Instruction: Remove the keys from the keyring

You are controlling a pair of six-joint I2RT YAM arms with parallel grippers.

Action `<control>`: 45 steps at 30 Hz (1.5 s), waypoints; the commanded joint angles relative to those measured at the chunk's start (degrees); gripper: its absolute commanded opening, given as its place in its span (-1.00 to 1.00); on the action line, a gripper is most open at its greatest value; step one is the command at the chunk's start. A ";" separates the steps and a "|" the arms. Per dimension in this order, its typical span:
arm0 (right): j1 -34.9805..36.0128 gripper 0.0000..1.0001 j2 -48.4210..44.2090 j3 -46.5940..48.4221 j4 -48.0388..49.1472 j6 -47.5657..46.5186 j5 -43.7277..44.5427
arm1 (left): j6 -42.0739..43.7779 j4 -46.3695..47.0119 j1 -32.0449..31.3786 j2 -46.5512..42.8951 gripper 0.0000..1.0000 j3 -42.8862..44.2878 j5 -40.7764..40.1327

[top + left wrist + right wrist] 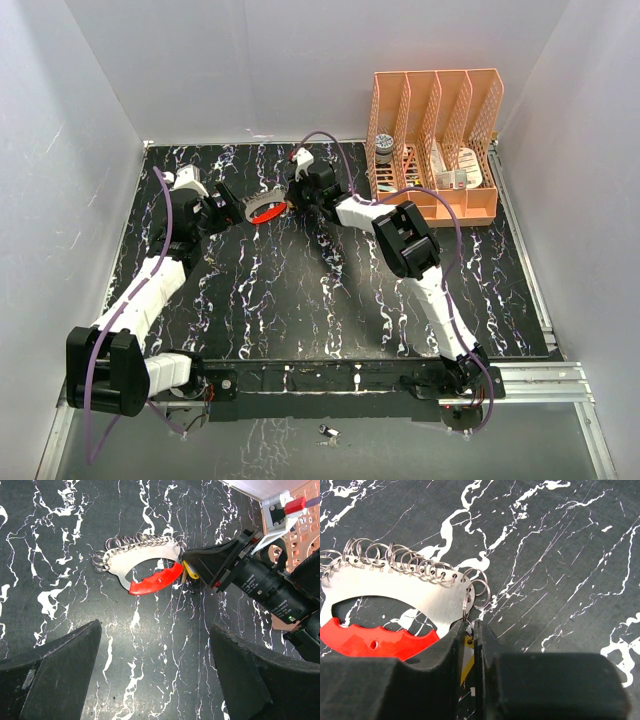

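1. Keyring [150, 555], a curved steel plate edged with small split rings [415, 562], lies flat on the black marbled table [50, 530], toward its far middle.
2. Yellow key [189, 572] hangs from the ring at the plate's right end; the red plastic grip is part of the plate, along its lower rim.
3. Right gripper [467, 625] has its jaws pinched nearly together on the yellow key, just beside that end ring.
4. Left gripper [155, 645] hovers over the plate, spread wide, holding nothing.
5. Step in hand looks like working the yellow key off its ring; a straight pull would probably drag the whole plate, so the left gripper should pin the plate; the pull should follow the ring's coil.
6. Orange file rack [435, 150] stands well apart at far right; purple cables [165, 210] arch above the arms; neither blocks; the crowded neighbouring rings and the closeness of both grippers are the likelier trouble.
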 commanded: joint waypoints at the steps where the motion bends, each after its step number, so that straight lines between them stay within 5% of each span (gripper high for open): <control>1: 0.43 -0.92 -2.21 -3.14 -2.27 0.10 0.44 | -0.56 0.79 0.02 -1.81 0.76 -0.88 -0.54; 6: 0.48 -1.00 -6.57 -7.16 -3.64 -1.30 2.04 | -0.93 0.55 0.07 -1.81 0.65 -0.63 -0.22; 21: 0.56 -1.00 -30.22 -16.55 -17.57 -4.34 -5.27 | -0.78 15.84 0.01 -0.74 0.89 -5.70 11.51; 30: 0.85 -1.00 -39.29 -19.76 -19.15 -5.50 -10.94 | -2.82 21.69 0.02 0.42 0.35 -5.57 16.27; 39: 1.55 -1.00 -51.36 -25.33 -18.72 -9.10 -23.14 | -6.24 25.85 0.03 -0.53 0.60 -3.13 22.41; 45: 1.55 -1.00 -56.05 -29.56 -14.72 -8.74 -26.13 | -7.35 30.75 -0.14 -1.11 0.32 -3.35 31.84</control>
